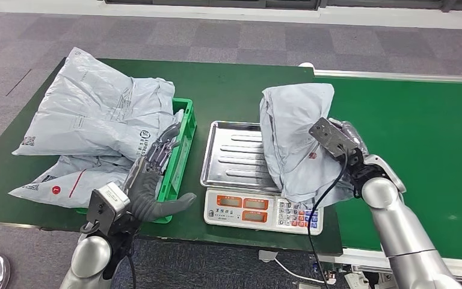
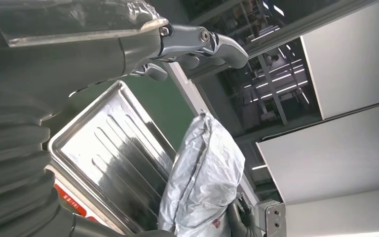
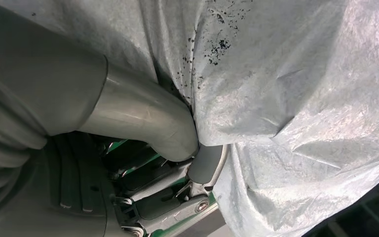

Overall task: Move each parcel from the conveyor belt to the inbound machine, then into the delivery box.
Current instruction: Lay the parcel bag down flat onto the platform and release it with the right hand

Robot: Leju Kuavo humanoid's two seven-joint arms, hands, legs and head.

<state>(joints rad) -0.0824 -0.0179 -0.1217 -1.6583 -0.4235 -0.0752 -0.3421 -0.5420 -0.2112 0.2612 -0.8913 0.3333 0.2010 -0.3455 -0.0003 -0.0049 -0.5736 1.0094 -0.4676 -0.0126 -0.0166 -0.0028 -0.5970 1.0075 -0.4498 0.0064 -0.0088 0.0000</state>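
Observation:
My right hand (image 1: pixel 350 144) grips a grey plastic parcel (image 1: pixel 295 138) and holds it on edge over the right side of the steel tray (image 1: pixel 231 156) of the weighing scale (image 1: pixel 258 211). In the right wrist view the thumb (image 3: pixel 143 118) presses into the parcel's crinkled film (image 3: pixel 296 89). My left hand (image 1: pixel 153 174) hovers open with fingers stretched out, beside the green crate (image 1: pixel 180 156), holding nothing. The left wrist view shows the tray (image 2: pixel 108 148) and the upright parcel (image 2: pixel 202 177) beyond my left fingers (image 2: pixel 197 42).
Several grey parcels (image 1: pixel 96 114) are heaped in and over the green crate on the dark green table (image 1: pixel 228 84). The green conveyor belt (image 1: pixel 421 132) runs along the right. The scale's keypad and displays face me at the table's front edge.

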